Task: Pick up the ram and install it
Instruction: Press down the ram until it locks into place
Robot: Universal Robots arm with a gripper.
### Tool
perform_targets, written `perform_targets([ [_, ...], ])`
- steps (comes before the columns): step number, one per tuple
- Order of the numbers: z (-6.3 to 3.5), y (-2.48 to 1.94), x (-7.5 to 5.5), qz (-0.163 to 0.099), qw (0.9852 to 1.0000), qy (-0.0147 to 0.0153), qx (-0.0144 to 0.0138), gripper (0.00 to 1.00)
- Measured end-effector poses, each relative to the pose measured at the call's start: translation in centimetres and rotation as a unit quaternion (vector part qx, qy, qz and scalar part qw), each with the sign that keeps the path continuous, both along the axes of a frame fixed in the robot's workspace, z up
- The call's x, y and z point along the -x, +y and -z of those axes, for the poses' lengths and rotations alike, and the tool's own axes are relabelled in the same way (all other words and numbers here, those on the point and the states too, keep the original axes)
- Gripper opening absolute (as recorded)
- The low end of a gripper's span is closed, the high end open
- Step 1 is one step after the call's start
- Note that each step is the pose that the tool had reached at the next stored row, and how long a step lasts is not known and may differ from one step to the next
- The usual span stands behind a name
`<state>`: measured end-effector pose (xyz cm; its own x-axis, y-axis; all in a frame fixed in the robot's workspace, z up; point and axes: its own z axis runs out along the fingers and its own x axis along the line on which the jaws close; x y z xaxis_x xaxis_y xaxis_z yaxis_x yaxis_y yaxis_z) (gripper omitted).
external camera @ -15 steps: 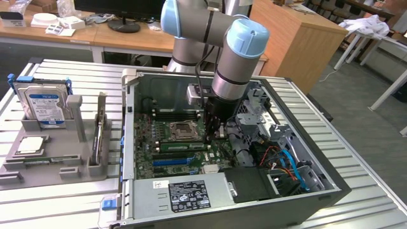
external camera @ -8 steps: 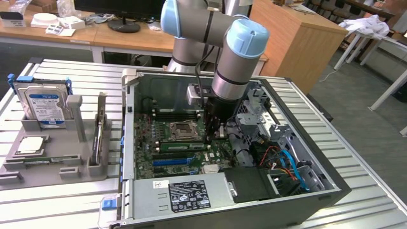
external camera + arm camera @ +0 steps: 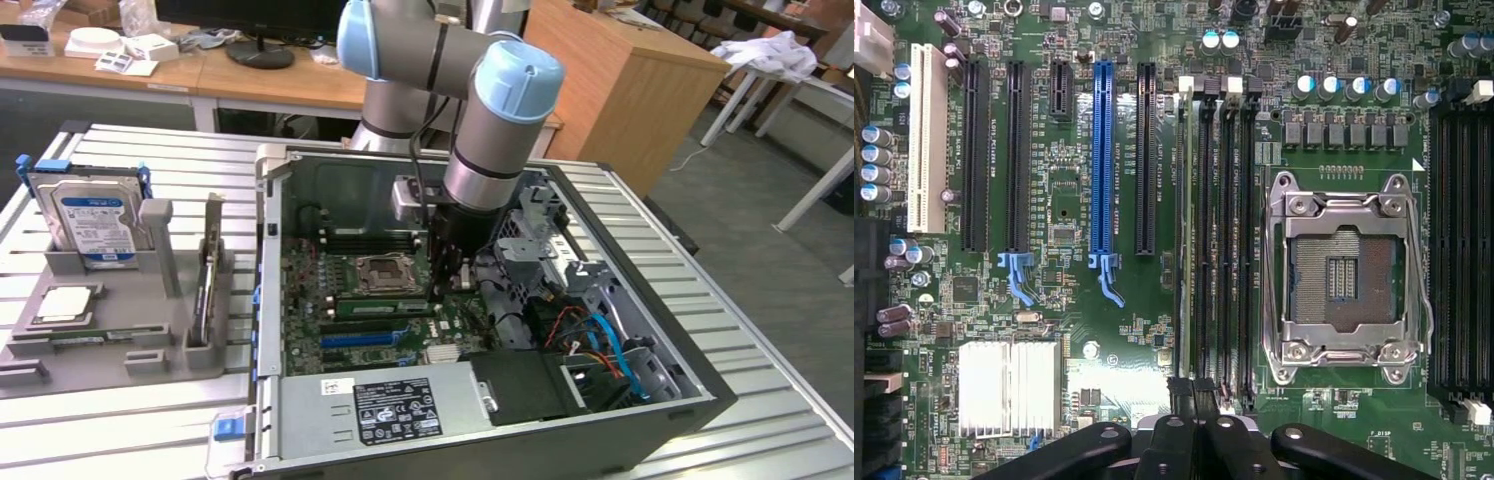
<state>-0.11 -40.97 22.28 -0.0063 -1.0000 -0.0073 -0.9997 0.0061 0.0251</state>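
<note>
Ram point(image 3: 1182, 250), edge-on, sits in the memory slot beside the empty CPU socket point(image 3: 1346, 278) at frame centre; claw point(image 3: 1192, 425) closed narrow just over its end, so installation appears nearly complete, perhaps pressing it home.

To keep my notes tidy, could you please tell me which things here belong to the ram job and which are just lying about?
In the job: ram beside the socket; memory slots; the arm's shut fingers at those slots.
Lying about: hard drive and processor chip, both in the grey holder.
</note>
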Motion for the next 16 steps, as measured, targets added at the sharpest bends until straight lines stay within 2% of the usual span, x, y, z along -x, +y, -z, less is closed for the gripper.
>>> perform_targets([
  [16,-1.4,0.0,0.0,0.0,1.0,0.0,0.0,0.11],
])
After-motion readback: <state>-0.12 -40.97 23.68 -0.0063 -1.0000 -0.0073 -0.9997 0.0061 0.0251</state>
